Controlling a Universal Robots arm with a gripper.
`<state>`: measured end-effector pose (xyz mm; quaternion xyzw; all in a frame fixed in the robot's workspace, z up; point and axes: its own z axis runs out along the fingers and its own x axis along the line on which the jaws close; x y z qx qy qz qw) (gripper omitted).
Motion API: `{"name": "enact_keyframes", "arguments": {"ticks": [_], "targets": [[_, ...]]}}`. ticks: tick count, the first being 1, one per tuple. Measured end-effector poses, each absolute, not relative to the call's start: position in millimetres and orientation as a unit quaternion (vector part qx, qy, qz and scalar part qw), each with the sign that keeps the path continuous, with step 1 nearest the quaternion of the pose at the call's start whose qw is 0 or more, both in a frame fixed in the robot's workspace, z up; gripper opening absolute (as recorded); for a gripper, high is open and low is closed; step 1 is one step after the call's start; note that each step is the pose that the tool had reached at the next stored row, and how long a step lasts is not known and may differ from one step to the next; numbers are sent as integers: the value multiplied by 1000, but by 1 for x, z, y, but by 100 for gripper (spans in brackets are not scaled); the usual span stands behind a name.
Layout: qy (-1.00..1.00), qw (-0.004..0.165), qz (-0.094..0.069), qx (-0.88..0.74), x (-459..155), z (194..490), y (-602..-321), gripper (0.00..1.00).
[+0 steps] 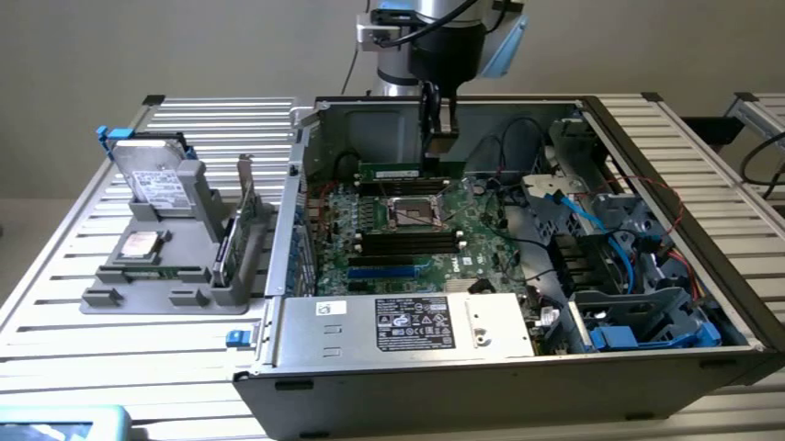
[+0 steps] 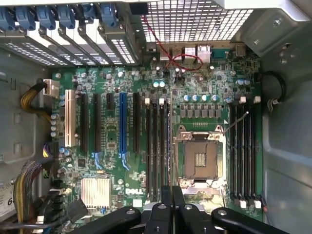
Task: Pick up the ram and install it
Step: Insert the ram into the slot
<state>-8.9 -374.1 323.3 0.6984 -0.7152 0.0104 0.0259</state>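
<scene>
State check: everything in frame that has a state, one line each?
ram: gripped, held over the motherboard, seating unclear
claw: shut on ram
computer case: side open
CPU socket: uncovered, no cooler
hard drive: standing in gray holder, outside case
expansion card: upright in same holder

Pinched between the fingers [image 1: 432, 124], the ram [image 1: 409, 171] was a long, thin green circuit-board stick, held level and standing on edge. It hung just below the fingertips, gripped at its upper edge. More of its length reached out from them toward the exterior view's left than toward its right.
</scene>
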Motion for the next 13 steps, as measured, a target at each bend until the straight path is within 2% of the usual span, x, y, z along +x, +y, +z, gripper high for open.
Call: {"name": "enact_keyframes", "arguments": {"ticks": [13], "targets": [[-715, 21, 4, 699, -8, 314, -376, 12]]}}
